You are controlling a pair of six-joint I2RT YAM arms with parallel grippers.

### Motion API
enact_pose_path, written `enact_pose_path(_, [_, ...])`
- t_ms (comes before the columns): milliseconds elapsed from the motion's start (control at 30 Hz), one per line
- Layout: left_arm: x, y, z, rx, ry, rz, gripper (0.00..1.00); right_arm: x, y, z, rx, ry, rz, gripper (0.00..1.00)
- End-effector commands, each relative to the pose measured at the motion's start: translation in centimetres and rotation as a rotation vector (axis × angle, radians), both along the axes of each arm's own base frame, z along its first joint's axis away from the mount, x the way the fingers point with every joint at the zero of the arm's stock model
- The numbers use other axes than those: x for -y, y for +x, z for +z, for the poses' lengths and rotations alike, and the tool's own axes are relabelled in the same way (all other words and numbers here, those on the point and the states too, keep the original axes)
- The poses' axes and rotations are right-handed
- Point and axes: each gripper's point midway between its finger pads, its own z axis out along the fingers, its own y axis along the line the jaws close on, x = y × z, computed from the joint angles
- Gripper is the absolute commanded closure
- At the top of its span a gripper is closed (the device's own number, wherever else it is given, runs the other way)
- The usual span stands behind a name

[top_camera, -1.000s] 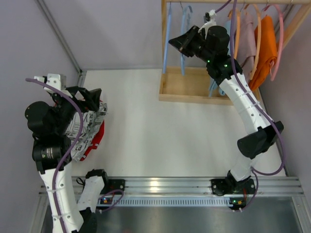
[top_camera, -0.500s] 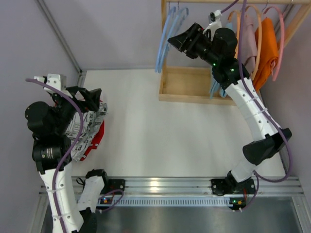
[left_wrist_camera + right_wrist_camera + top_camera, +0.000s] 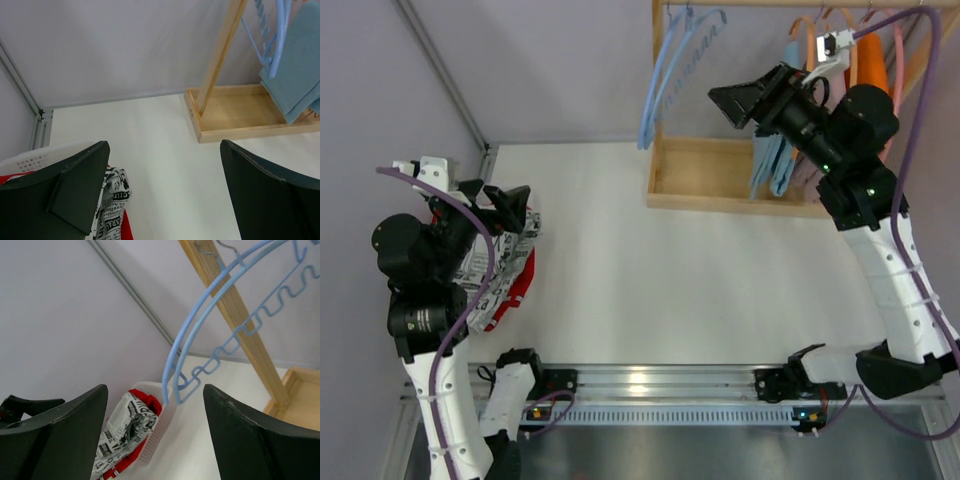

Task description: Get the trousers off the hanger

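Note:
Light blue trousers (image 3: 770, 160) (image 3: 300, 65) hang on the wooden rack (image 3: 720, 178). Orange trousers (image 3: 869, 58) hang further right, partly behind my right arm. Two empty blue hangers (image 3: 665, 70) (image 3: 200, 340) dangle at the rack's left end. My right gripper (image 3: 735, 95) (image 3: 155, 387) is open in the air just right of these hangers and holds nothing. White printed trousers (image 3: 490, 265) (image 3: 112, 200) (image 3: 125, 425) and red trousers (image 3: 517, 285) (image 3: 142, 397) lie in a white basket (image 3: 160, 432) at the left. My left gripper (image 3: 495, 195) (image 3: 164, 145) hovers open above that basket.
The rack's wooden post (image 3: 240, 315) (image 3: 220, 55) and tray-like base (image 3: 235, 112) stand at the back right. More orange and pink hangers (image 3: 895, 40) crowd the rack's right end. A metal rail (image 3: 650, 380) runs along the near edge.
My right gripper has opened and pulled back to the right, away from the blue hangers. These hangers have swung left. The left arm has barely moved.

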Motion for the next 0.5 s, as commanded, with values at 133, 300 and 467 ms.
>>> enact_pose_path(133, [0.6, 0.1, 1.0, 0.047, 0.005, -0.041, 0.02, 7.3, -3.2, 0.6, 0.005, -0.029, -0.071, 0.19])
enact_pose_path(300, [0.7, -0.1, 0.9, 0.052, 0.015, -0.043, 0.02, 10.5, -3.3, 0.3, -0.032, -0.014, -0.077, 0.17])
enact_pose_path(467, [0.6, -0.2, 0.7, 0.052, 0.017, -0.039, 0.02, 13.8, -1.6, -0.8, -0.081, 0.019, -0.137, 0.13])
